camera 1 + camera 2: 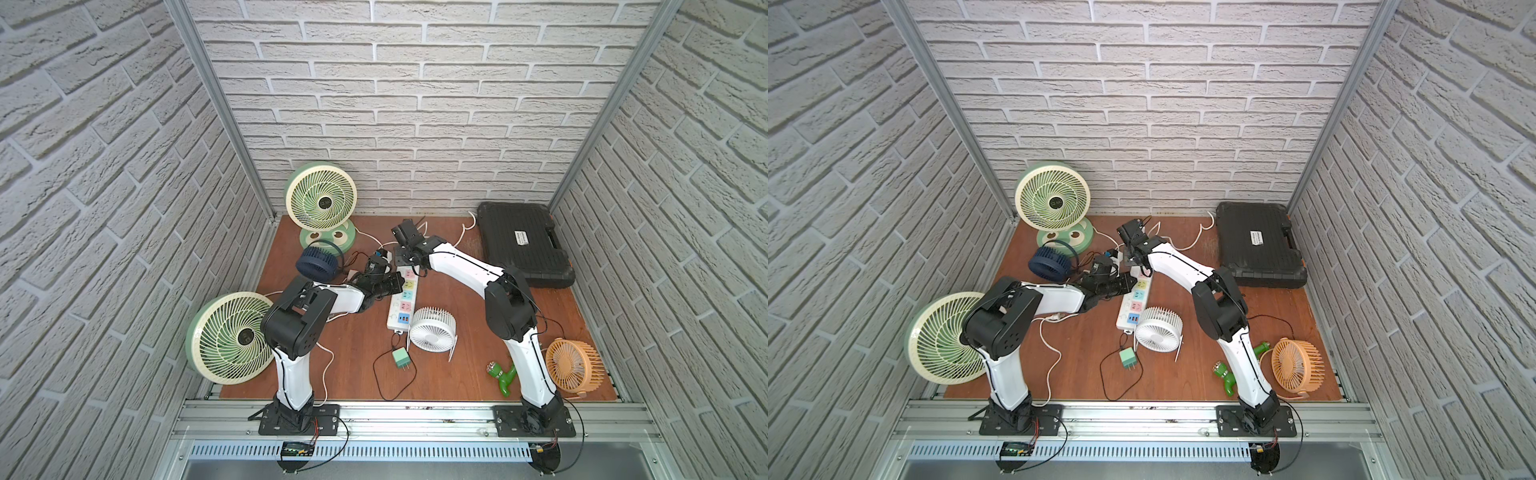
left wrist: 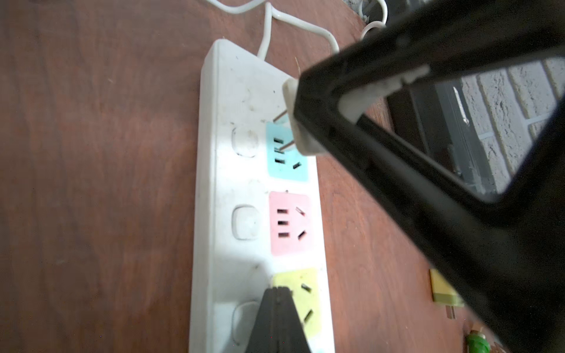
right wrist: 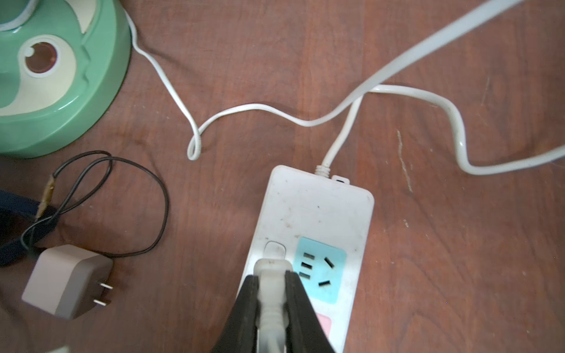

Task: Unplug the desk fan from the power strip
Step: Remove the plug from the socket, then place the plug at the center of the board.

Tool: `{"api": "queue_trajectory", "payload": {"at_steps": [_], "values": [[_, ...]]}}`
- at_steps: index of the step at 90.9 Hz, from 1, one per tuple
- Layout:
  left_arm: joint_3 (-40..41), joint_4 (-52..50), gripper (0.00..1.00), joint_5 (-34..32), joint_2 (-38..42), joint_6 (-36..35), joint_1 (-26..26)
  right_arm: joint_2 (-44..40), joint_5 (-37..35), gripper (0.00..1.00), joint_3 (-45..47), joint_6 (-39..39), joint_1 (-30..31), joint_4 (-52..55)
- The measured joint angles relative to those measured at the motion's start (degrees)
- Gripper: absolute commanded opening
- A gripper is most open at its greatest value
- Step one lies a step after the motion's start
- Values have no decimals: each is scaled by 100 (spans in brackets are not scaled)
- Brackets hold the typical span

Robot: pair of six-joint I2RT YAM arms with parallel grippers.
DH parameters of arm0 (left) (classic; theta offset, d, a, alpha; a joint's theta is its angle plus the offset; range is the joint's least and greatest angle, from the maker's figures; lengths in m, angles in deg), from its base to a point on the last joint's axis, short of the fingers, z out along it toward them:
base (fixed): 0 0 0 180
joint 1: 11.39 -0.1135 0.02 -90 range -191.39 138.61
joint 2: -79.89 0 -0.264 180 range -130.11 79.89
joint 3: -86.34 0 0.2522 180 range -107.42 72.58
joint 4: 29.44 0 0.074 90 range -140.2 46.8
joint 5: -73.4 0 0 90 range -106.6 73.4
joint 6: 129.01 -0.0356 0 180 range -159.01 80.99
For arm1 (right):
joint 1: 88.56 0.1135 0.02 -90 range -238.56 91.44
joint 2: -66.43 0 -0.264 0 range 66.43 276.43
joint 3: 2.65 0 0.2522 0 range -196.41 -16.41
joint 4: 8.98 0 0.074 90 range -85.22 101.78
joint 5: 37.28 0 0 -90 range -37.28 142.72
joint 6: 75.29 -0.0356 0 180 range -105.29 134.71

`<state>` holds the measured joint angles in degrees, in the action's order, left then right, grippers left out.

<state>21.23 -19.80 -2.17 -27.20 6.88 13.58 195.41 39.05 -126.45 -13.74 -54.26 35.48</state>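
- Power strip lies at middle of desk, white fan just beside its near end.
- Left tool pinched together, tips on strip at yellow socket.
- Right tool clamped on white plug; prongs bared over blue socket.
- Bare wood flanks strip's far end; cords loop beyond.

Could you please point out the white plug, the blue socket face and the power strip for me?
white plug (image 3: 271, 276), right wrist view, on the plug's white body.
blue socket face (image 3: 318, 270), right wrist view, on the coloured face between the slots.
power strip (image 3: 315, 207), right wrist view, on its bare white end by the cord.
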Motion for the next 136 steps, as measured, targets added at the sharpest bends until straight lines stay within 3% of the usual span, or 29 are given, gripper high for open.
{"api": "queue_trajectory", "payload": {"at_steps": [33,69,99,119,136], "values": [[260,-754,0,-262,1447,-490,-44,188,1165,3,-826,125,-278,-529],[1069,-1650,0,-960,3744,-931,-210,1613,1886,4,-2216,-35,-461,-870],[1971,-2870,0,-1867,6166,-1119,-378,2505,2323,6,-3195,-378,-535,-911],[2269,-3595,0,-2286,7396,-1141,-481,2728,2428,16,-3526,-520,-570,-905],[2356,-3930,0,-2413,7641,-1143,-538,2728,2503,29,-3536,-542,-570,-907]]}}
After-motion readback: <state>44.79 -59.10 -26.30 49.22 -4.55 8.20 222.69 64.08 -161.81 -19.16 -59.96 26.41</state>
